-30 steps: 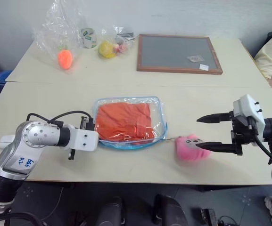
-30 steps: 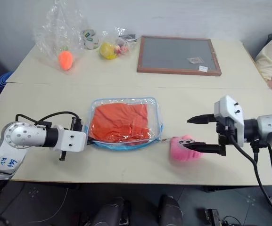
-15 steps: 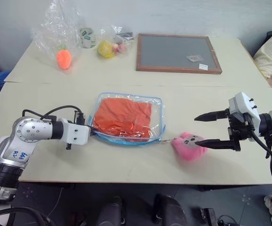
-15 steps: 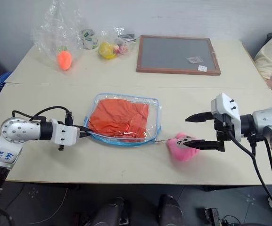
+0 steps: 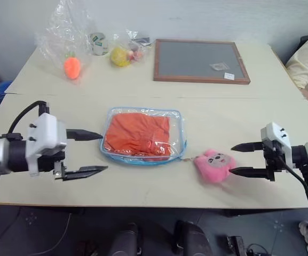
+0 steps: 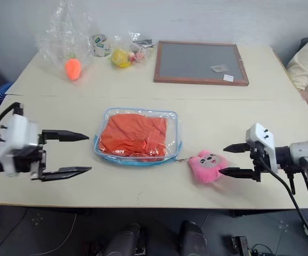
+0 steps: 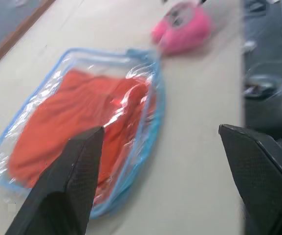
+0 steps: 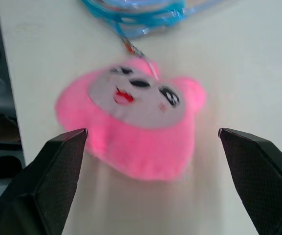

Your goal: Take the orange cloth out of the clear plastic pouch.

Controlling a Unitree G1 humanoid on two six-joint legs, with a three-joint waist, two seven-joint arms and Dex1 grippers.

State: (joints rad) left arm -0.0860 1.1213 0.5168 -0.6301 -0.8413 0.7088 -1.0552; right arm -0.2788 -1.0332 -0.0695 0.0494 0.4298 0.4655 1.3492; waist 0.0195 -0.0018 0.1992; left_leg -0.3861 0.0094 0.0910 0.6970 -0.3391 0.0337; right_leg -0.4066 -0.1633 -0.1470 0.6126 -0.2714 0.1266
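Both claws spread wide: right gripper (image 6: 227, 160) lined up on the pink plush (image 6: 207, 166), probably to tug open the clear plastic pouch (image 6: 137, 136) ahead of left gripper (image 6: 78, 153)

Pink plush toy (image 5: 213, 166) with a face lies on the worktop (image 5: 143, 85) near the front edge. Wood-framed grey board (image 5: 200, 60) at the back. Back left: clear bag holding an orange carrot toy (image 5: 72, 67), tape roll (image 5: 97, 42), yellow toy (image 5: 120, 55) in plastic.

Robot test lab, pale worktable (image 5: 143, 88) (two joined), bagged toys (image 5: 72, 65), framed board (image 5: 199, 60)
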